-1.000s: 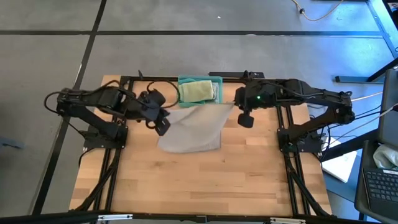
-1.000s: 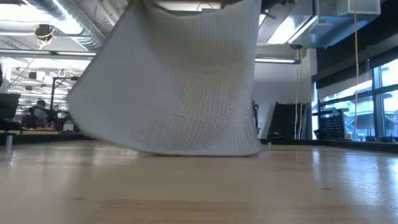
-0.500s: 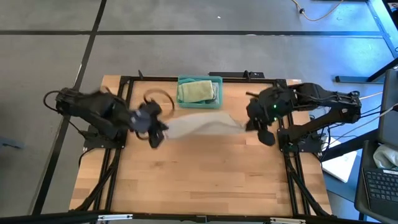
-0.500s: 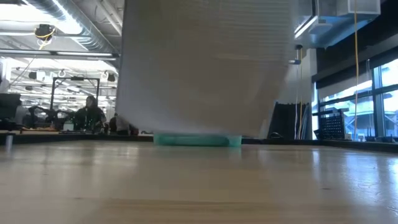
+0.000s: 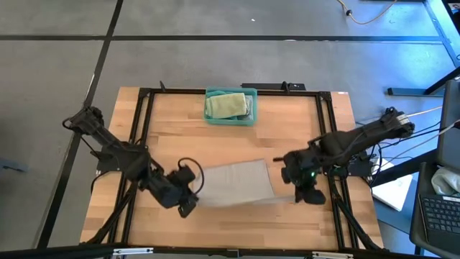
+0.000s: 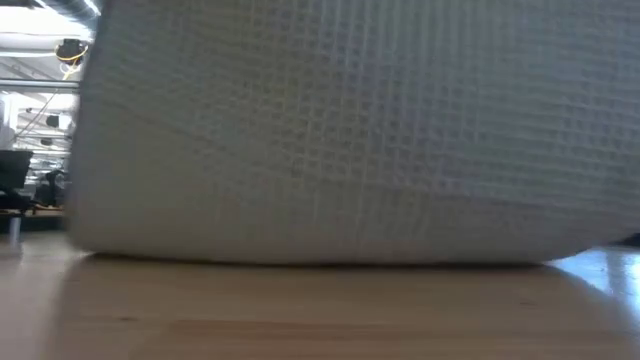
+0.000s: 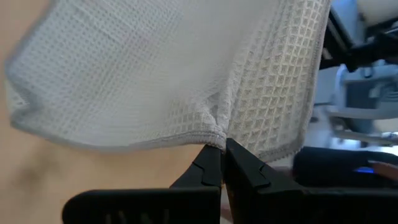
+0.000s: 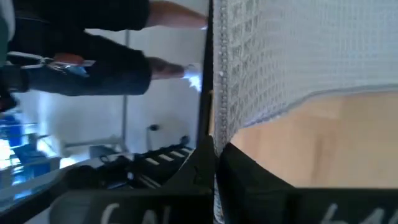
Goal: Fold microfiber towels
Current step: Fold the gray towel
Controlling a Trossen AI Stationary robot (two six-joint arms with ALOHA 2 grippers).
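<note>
Two end effectors, one grey towel (image 5: 236,183) stretched between them, toward the near edge of the worktop (image 5: 237,137) and about midway between its side edges. Left end effector (image 5: 188,205) pinched shut on the towel's near-left corner; right end effector (image 5: 300,191) pinched shut on the opposite edge, close by the right rail. Long axis of the cloth laid side to side, along the line from one grip to the other. Both arms equally near, each already on its own corner. Lower edge of the cloth (image 6: 330,258) seen touching or all but touching the wood in the low view; free body of the towel extended from the grips toward the far edge. Coming move judged to hinge on that: held edge near, loose edge far, so any fold to be carried away from the near edge over the loose half.

One teal bin (image 5: 231,119) at the middle of the far edge, well apart, with a pale green towel (image 5: 227,105) in it.

Obscured: most of the low view, filled by the grey weave; exact contact of cloth and worktop not certain. Right wrist view showed a broad panel of the weave, its hem running into the closed fingers. Left wrist view showed the gathered corner (image 7: 217,127) clamped at the fingertips, with the weave bunched there. Any white tag not made out.
</note>
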